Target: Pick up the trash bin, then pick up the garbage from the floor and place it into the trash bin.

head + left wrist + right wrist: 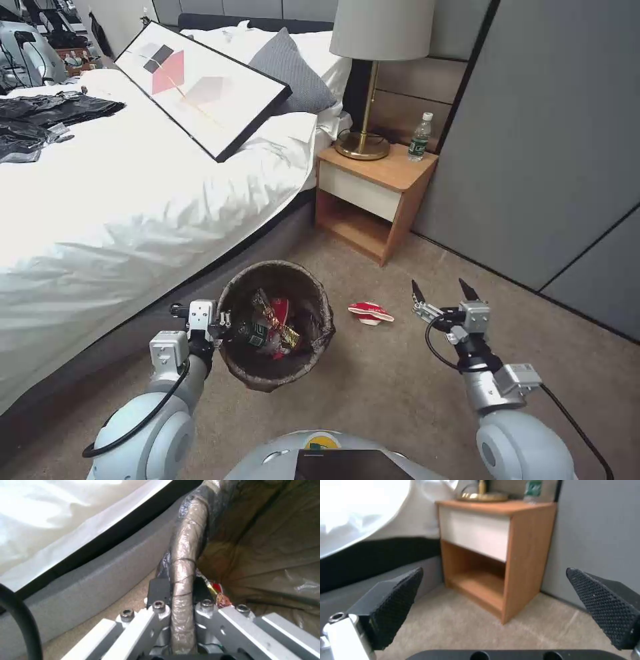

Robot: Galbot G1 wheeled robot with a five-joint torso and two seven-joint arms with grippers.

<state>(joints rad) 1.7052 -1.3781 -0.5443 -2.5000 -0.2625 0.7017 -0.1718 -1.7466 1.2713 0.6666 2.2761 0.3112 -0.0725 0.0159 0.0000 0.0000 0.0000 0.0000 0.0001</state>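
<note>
From above, the left gripper (223, 327) pinches the near-left rim of the trash bin (277, 323), which hangs beside the bed (133, 200) with wrappers and a bottle already inside. One piece of garbage (371, 313), a red-and-white carton, lies flat on the carpet (387, 387) just right of the bin, between it and the right gripper (445, 292). That gripper hovers above the floor with its fingers spread wide and nothing between them, pointing away from the robot towards the nightstand (373, 193). The risk I see is that the whole bin hangs from one rim pinch (a thin, bag-wrapped edge); any swing of the left arm could tilt it and spill what is in it, or let the slick liner slide through the grip. The carton is flat too, so fingertips could scrape carpet or push it away rather than catch it.

The left wrist camera bears that out: the left gripper (180, 592) is clamped across the bin's rolled rim (186, 555), one finger outside, one inside against the brown liner, with a red and gold wrapper (216, 592) just beside the inner finger. The forearm runs roughly level along the bed's grey base (100, 575).

From the right wrist, the two black textured pads (396, 605) stand well apart, aimed level at the nightstand (493, 555) (so the carton must sit below that line of sight). The wrist would need to pitch down before any pick; I judge a level approach would pass over it.
</note>
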